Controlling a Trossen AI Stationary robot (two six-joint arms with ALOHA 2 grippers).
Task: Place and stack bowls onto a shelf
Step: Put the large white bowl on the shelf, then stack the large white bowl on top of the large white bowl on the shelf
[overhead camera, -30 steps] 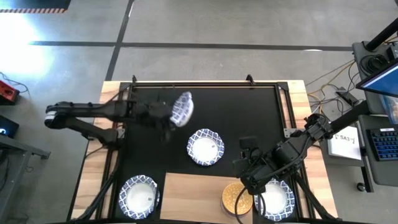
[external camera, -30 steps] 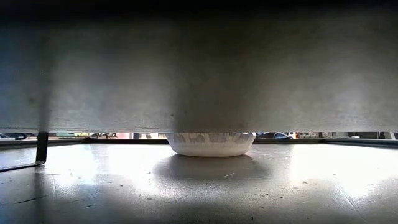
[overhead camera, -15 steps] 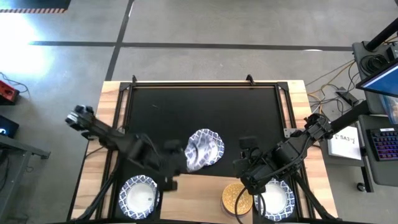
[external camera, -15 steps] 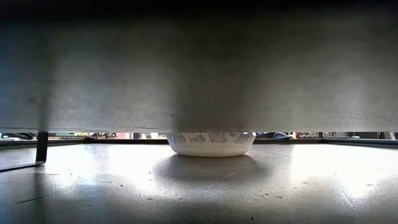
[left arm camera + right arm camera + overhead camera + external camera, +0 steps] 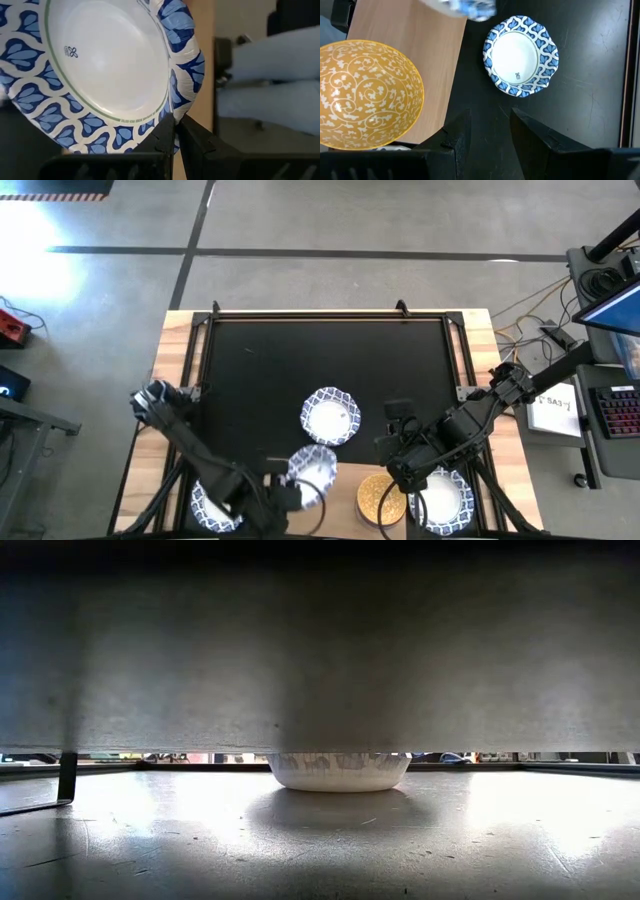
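My left gripper (image 5: 296, 488) is shut on a white bowl with a blue patterned rim (image 5: 313, 467) and holds it above the light-wood shelf (image 5: 335, 510) near the table's front edge. A yellow-gold bowl (image 5: 376, 498) stands on the shelf's right part. A second white-and-blue bowl (image 5: 330, 417) rests on its base on the black mat (image 5: 320, 360); the low view shows this bowl (image 5: 338, 771) too. My right gripper (image 5: 487, 135) hangs open over the mat beside the yellow-gold bowl (image 5: 367, 95), with nothing between its fingers. My left gripper pinches the bowl's blue patterned rim (image 5: 172, 107) between its two fingers (image 5: 165, 135). It comes at the bowl slanting down from the table's left. The bowl is lifted clear of the shelf and tilted, its white inside toward the wrist camera.
A white-and-blue bowl (image 5: 210, 502) sits at the near left, partly under my left arm. Another bowl (image 5: 447, 500) sits at the near right, under my right arm. A black frame edges the mat. In the low view a wide grey surface (image 5: 320, 650) blocks most of the picture.
My left gripper has carried the bowl from the far left of the mat toward the table's near edge and to the right, passing over the bowl on the mat. It now hangs above the shelf. The bowl has turned with the gripper. My right arm has kept still.
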